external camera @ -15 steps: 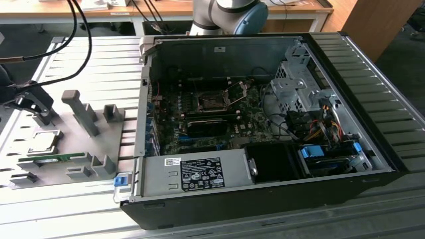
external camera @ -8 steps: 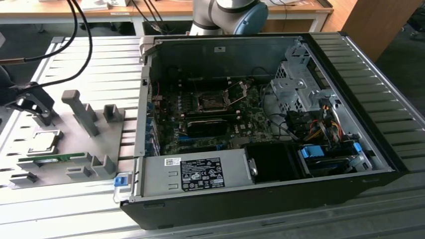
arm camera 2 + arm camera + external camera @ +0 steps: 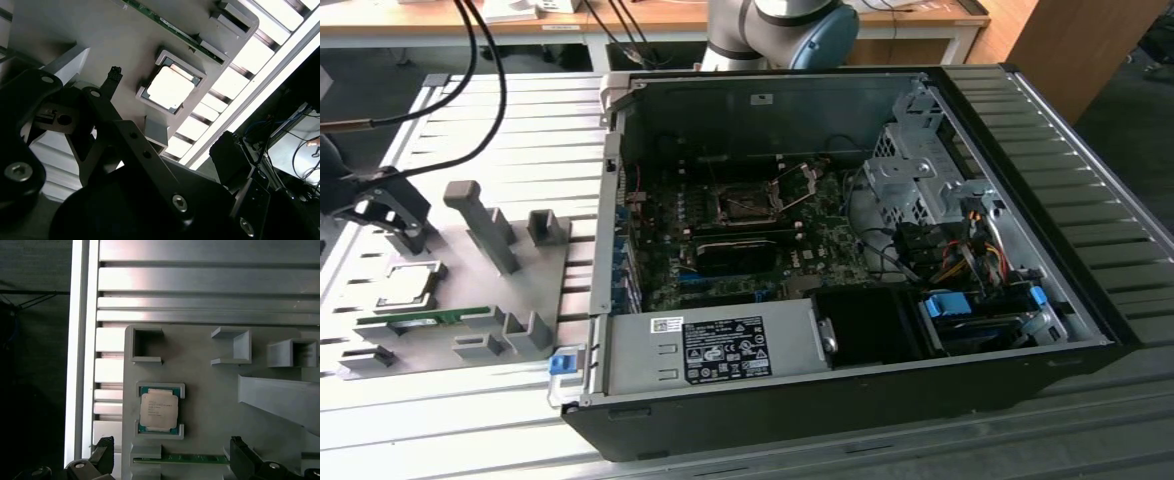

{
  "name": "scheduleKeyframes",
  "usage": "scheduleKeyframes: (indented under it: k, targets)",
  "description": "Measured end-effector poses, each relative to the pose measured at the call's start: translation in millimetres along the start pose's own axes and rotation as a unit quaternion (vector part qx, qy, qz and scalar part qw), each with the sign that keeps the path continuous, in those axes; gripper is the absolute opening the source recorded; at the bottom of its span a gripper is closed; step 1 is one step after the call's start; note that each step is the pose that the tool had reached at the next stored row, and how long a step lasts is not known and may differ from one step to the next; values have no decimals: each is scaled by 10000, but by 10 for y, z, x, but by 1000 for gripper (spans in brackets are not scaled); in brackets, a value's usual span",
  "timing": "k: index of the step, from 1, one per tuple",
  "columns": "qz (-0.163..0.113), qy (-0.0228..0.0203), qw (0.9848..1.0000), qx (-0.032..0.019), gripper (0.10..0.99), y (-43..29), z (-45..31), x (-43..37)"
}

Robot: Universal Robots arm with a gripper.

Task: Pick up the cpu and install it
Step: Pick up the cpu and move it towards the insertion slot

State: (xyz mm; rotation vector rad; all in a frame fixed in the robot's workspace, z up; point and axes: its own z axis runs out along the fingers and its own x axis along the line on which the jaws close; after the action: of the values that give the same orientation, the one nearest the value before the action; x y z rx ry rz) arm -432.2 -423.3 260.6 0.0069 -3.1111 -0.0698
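My tool (image 3: 171, 445) hangs with its fingers spread wide, gripping nothing, above the cpu (image 3: 159, 410). The cpu lies flat in a nest on the grey fixture plate (image 3: 210, 405), which rests on the slatted tabletop (image 3: 200, 280). A green memory stick (image 3: 182, 459) lies just beside it. The open computer case (image 3: 720, 110) stands toward the exterior view's right of the plate.
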Motion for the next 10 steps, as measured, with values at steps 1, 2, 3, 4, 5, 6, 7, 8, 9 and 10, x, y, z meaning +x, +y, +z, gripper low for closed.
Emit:
scheduleKeyframes:
  k: [1, 2, 3, 4, 5, 6, 7, 8, 9, 10]
  targets:
    - [-3, 0, 10000, 0, 984, 0, 3, 0]
    - [-6, 0, 10000, 0, 984, 0, 6, 0]
    - [-9, -1, 10000, 0, 984, -1, 11, 0]
    - [-12, 0, 10000, 0, 984, -1, 15, 0]
    - [-14, 0, 10000, 0, 984, -1, 20, -1]
    - [-16, 1, 10000, 0, 984, -1, 24, -1]
    - [-16, 1, 10000, 0, 984, -2, 29, -1]
    - [-17, 1, 10000, 1, 984, -2, 33, -1]
    - [-18, 1, 10000, 1, 984, -2, 37, -1]
    - [-19, 1, 10000, 0, 984, -2, 42, -1]
